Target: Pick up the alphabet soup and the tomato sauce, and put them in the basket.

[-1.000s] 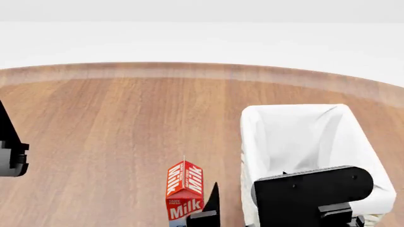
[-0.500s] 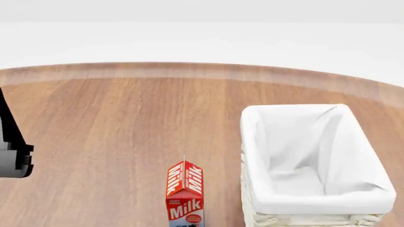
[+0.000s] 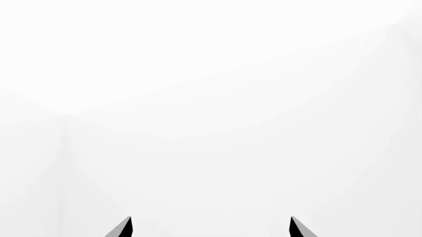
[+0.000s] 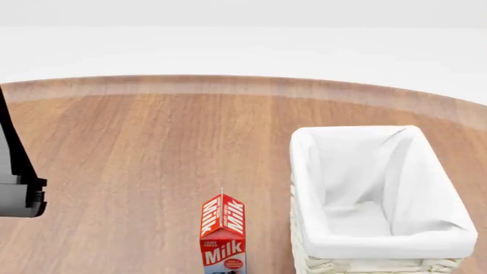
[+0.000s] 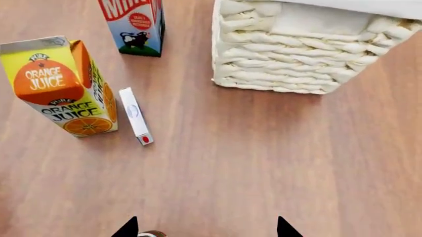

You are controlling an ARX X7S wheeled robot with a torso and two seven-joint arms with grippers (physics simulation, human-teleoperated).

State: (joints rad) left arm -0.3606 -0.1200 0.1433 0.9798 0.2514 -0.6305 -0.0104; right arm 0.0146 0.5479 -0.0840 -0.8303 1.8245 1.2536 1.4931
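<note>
Both grippers, left [image 3: 209, 228] and right [image 5: 205, 228], are spread and empty, the right near the basket [image 5: 290, 64], milk [image 5: 135, 24] and juice [image 5: 63, 84].

Basket [image 5: 290, 69]: woven wall, on wood table [image 5: 264, 163].
Milk carton [image 5: 135, 24]: beside basket.
Juice carton [image 5: 63, 84]: upright.
Small white box [image 5: 135, 116]: lying beside juice.
Right gripper [image 5: 205, 232]: fingertips apart.

A white woven basket [image 4: 373, 194] with white cloth lining stands on a brown wood-grain table [image 4: 152, 148]. A red-and-white milk carton [image 4: 223, 231] carries a blue-and-green cow panel; the orange juice carton [image 5: 63, 86] is yellow and orange; a small white box [image 5: 135, 116] shows a red dot.
</note>
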